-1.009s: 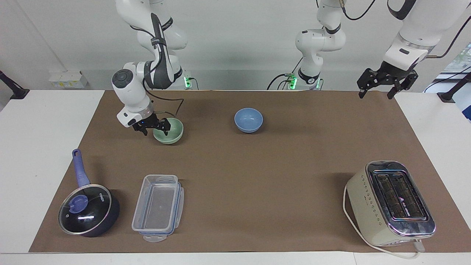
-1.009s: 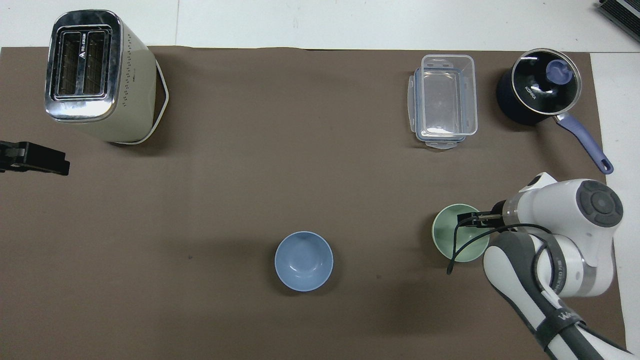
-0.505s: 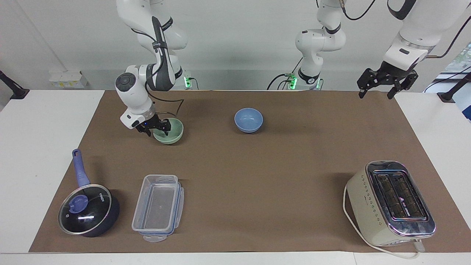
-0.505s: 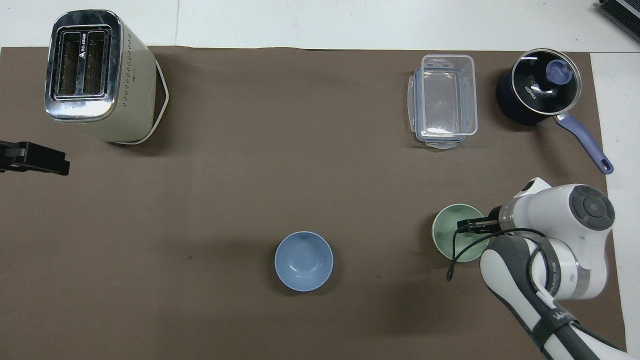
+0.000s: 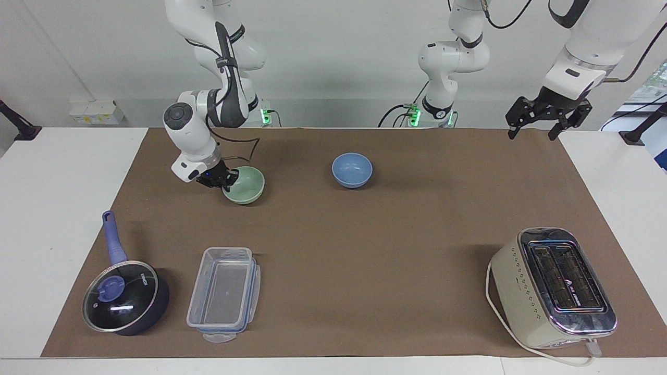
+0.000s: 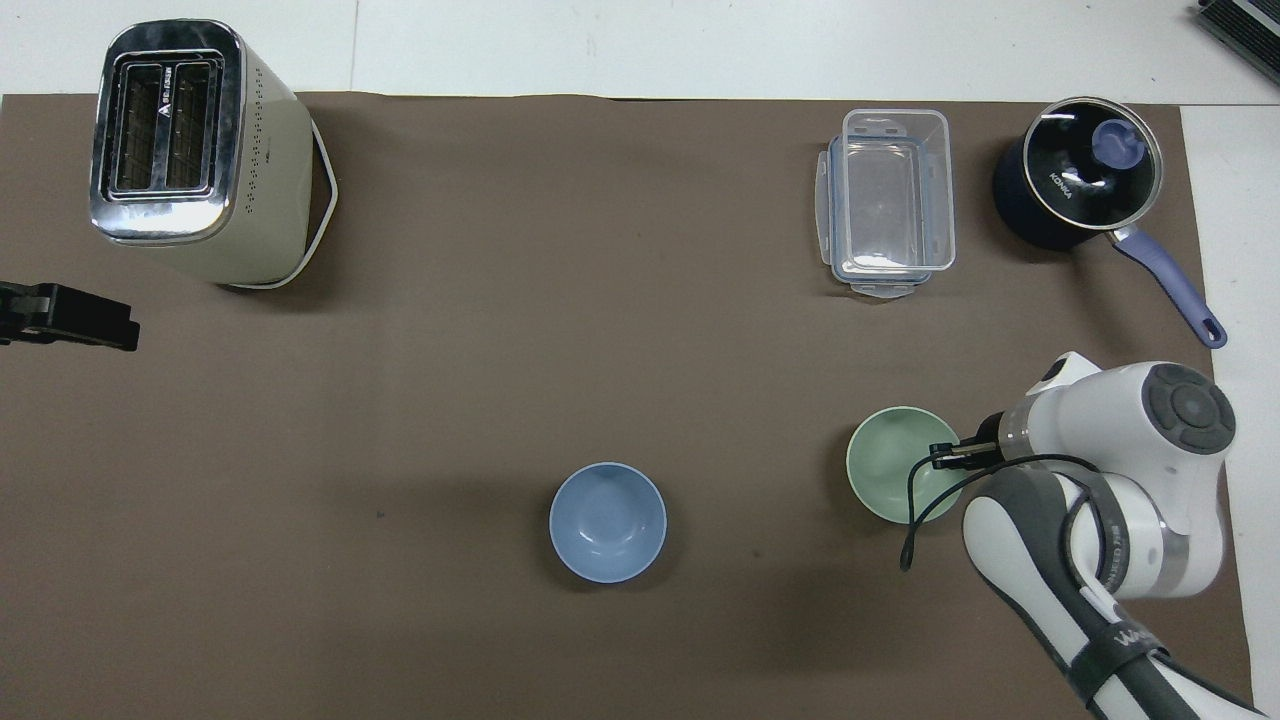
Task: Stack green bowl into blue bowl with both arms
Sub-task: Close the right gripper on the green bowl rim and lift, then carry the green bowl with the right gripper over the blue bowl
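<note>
The green bowl [image 5: 243, 184] has shifted toward the blue bowl [image 5: 352, 169], rim pinched in our right end effector [image 5: 225, 179]; transport begins. Our left end effector [image 5: 548, 115] waits spread, empty.

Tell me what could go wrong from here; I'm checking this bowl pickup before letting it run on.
The right gripper pinches only the rim of the green bowl, so the bowl may tilt or slip out. Carried low, it could knock the blue bowl away rather than nest inside. The left gripper waits off at the mat's edge.
</note>
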Tool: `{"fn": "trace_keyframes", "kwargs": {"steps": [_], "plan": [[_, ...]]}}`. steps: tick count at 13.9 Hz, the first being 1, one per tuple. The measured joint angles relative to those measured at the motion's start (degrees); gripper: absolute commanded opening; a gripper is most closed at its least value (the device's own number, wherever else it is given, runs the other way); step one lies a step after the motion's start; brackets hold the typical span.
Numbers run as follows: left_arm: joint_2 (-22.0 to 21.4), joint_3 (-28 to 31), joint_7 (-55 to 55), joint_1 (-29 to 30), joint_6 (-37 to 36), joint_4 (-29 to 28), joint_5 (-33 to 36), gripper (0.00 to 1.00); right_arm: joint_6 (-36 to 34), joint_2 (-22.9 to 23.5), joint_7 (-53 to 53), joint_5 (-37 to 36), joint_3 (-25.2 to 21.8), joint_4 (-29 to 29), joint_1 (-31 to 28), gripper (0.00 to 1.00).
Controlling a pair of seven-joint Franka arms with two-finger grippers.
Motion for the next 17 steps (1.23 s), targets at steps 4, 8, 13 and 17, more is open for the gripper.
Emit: {"fn": "trace_keyframes", "kwargs": {"steps": [4, 8, 13, 17], "plan": [[0.00, 0.00, 0.00, 0.00, 0.00, 0.00, 0.00, 1.00, -8.02, -2.53, -0.04, 3.03, 0.21, 3.97, 2.17, 0.00], [0.00, 0.00, 0.00, 0.00, 0.00, 0.00, 0.00, 1.00, -12.03, -5.65, 1.72, 7.11, 0.47, 6.33, 7.85, 0.00], [0.00, 0.00, 0.00, 0.00, 0.00, 0.00, 0.00, 1.00, -11.68, -6.58, 16.96, 7.20, 0.82, 7.61, 20.07, 0.00], [0.00, 0.00, 0.00, 0.00, 0.00, 0.00, 0.00, 1.00, -9.67, -6.54, 22.65, 10.51, 0.84, 8.05, 26.60, 0.00]]}}
